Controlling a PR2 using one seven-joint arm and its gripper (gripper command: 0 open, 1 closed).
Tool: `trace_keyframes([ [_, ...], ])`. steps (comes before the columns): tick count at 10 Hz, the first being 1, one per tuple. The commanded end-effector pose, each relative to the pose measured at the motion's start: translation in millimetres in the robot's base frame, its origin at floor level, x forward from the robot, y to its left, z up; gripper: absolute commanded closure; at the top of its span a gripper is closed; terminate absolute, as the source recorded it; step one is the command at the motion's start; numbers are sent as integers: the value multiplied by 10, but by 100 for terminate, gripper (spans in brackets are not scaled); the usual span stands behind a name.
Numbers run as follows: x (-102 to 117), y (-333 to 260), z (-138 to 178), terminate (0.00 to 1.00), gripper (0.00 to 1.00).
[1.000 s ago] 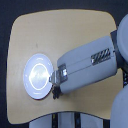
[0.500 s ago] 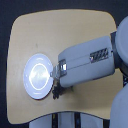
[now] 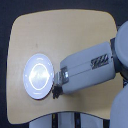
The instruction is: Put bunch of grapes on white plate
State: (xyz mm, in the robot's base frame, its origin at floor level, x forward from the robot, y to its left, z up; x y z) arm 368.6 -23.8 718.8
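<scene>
The white plate (image 3: 38, 75) lies on the wooden table near the exterior view's left edge. My arm comes in from the exterior view's right and ends just off the plate's lower right rim. A small dark shape sits at the arm's tip, where my gripper (image 3: 56, 91) is. The picture is too blurred to tell whether that shape is the fingers, the bunch of grapes, or both. No grapes show on the plate or elsewhere on the table. I cannot make out how the jaws stand.
The light wooden table (image 3: 65, 35) has rounded corners and a dark floor around it. The robot's grey body (image 3: 120, 100) fills the exterior view's right side. A chair back with dark slats (image 3: 65, 120) sits at the bottom edge.
</scene>
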Motion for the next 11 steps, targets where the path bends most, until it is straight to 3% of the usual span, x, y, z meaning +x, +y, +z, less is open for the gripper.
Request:
trace_keyframes([
  [1,-86,-85,-142,0,0],
  [2,-91,-89,-119,0,0],
  [3,-88,-89,-100,0,100],
  [11,24,49,15,0,100],
])
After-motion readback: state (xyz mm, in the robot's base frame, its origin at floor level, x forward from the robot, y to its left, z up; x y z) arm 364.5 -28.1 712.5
